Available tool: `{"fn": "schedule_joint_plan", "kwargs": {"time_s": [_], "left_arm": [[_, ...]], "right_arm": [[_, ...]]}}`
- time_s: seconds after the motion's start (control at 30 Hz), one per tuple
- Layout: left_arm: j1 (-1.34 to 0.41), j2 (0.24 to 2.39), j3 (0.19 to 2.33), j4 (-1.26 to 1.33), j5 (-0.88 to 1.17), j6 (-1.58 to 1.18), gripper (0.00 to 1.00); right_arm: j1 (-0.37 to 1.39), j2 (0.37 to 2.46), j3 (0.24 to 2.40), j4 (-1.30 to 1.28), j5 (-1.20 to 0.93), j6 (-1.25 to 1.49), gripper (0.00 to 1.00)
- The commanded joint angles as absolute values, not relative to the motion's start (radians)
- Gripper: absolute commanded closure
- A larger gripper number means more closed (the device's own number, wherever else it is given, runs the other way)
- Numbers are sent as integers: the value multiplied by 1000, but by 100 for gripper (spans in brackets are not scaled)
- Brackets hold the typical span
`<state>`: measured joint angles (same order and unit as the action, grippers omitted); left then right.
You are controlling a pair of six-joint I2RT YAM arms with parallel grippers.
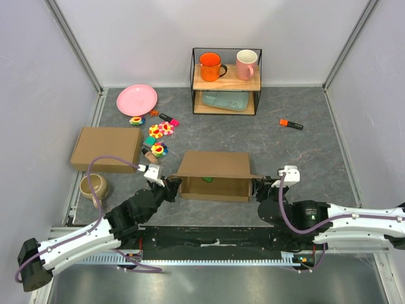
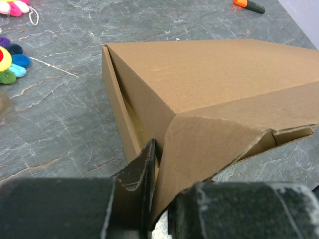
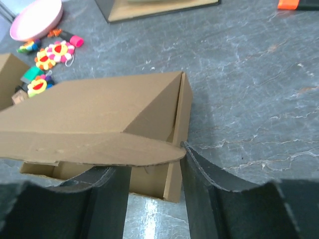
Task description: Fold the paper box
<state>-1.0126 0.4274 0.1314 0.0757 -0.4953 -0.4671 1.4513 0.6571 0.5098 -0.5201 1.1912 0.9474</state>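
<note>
Cardboard is lying at the middle of the near table edge in the top view. The paper box [image 1: 214,166] is stretching its long axis left to right, with its open front facing the arm bases and its lid [image 1: 215,163] slanting over it from the far side. The left gripper [image 1: 169,183] is meeting its left end and the right gripper [image 1: 258,187] its right end. Bare grey table [image 1: 304,158] is spreading out to the right and beyond. A second box [image 1: 106,149] is sitting well apart on the left, with small toys [image 1: 158,133] near the far-left corner. White walls [image 1: 158,38] are closing in three sides.

From the left wrist, the left gripper's fingers [image 2: 139,184] are standing close together, clamping the box's side flap [image 2: 199,144]. The lid is sloping away to the right.

From the right wrist, the right gripper's fingers [image 3: 204,174] are standing apart and gripping nothing. The lid's rounded tab [image 3: 164,152] is reaching one fingertip.
</note>
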Motion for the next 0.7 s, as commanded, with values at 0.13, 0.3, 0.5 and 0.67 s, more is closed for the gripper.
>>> {"fn": "schedule_joint_plan", "kwargs": {"time_s": [0.13, 0.3, 0.5, 0.67], "left_arm": [[-1028, 471, 160, 60, -508, -500, 82], [-1032, 495, 178, 32, -506, -500, 78], [-1034, 518, 187, 17, -503, -511, 76], [-1034, 535, 198, 8, -502, -512, 76]], "right_arm": [[1471, 565, 647, -674, 1327, 958, 48], [1471, 578, 744, -612, 1341, 845, 45], [1470, 598, 827, -551, 1351, 730, 42], [1471, 638, 784, -339, 1264, 562, 40]]}}
